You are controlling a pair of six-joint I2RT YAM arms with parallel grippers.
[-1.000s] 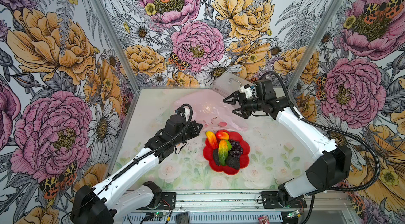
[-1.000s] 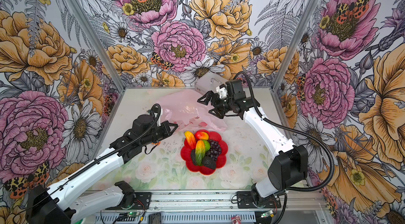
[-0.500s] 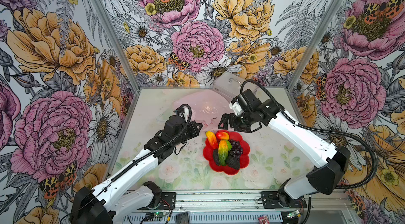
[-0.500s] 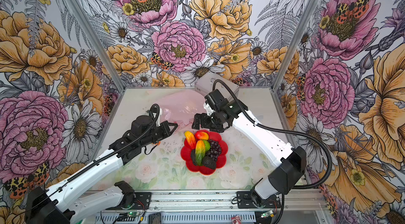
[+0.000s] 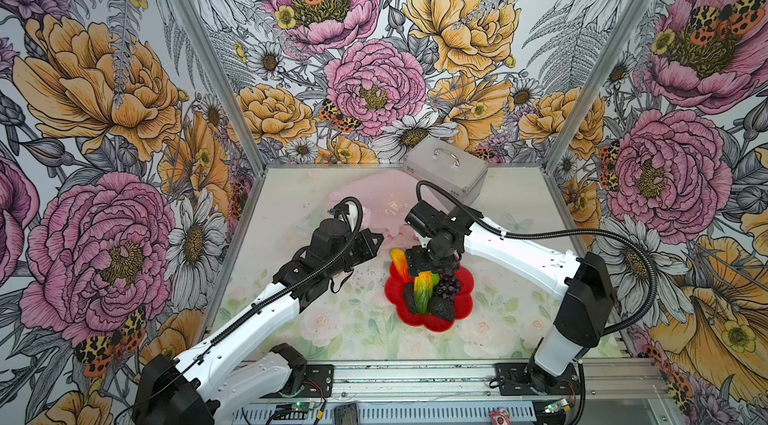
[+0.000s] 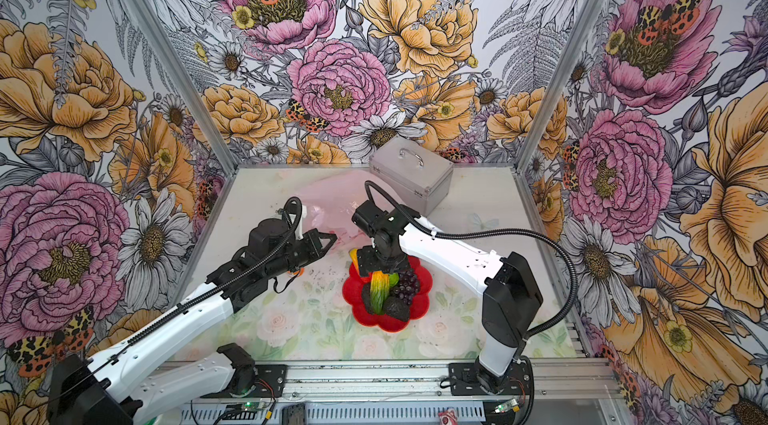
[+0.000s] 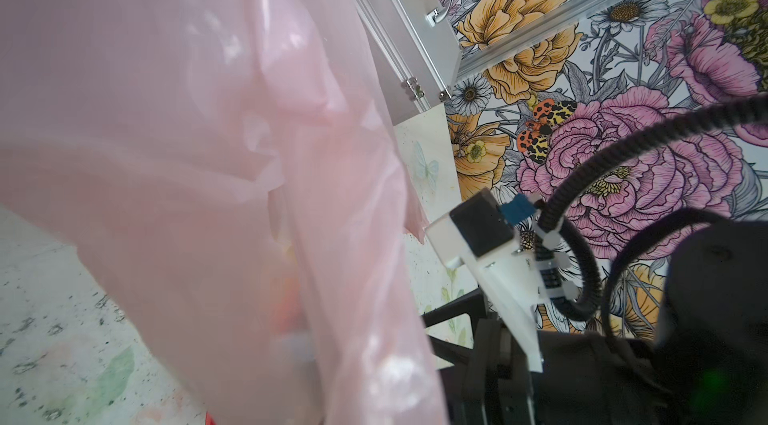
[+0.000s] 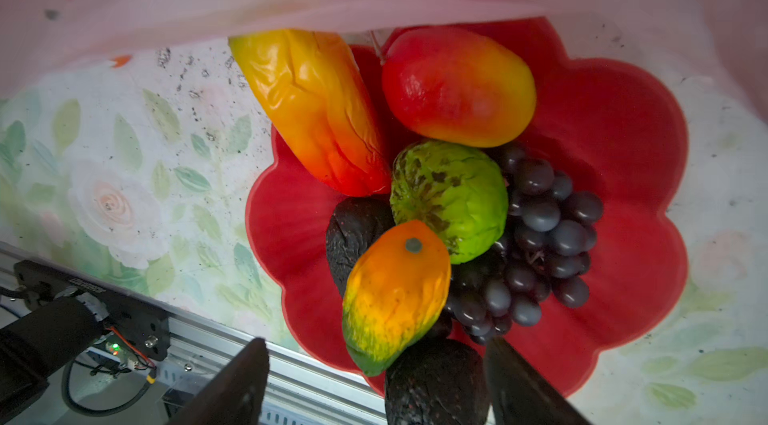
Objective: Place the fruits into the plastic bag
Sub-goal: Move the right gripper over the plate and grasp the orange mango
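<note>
Lower spread right gripper (image 8: 376,344) straight over green-tipped mango (image 8: 395,294) atop red flower plate (image 8: 623,111) pile; close slow, w/o knocking avocado (image 8: 436,381) beneath. Hold left gripper (image 5: 372,238) pressed shut, apparently pinching plastic bag (image 5: 374,202) rim, 11 o'clock from plate, mouth lifted. Heaped on plate: 2nd mango (image 8: 316,111), peach (image 8: 457,86), lime (image 8: 449,194), grapes (image 8: 544,236). Inside bag: can't tell.

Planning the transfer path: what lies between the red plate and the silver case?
The plastic bag lies there, with the right arm crossing above it; both top views show this.
</note>
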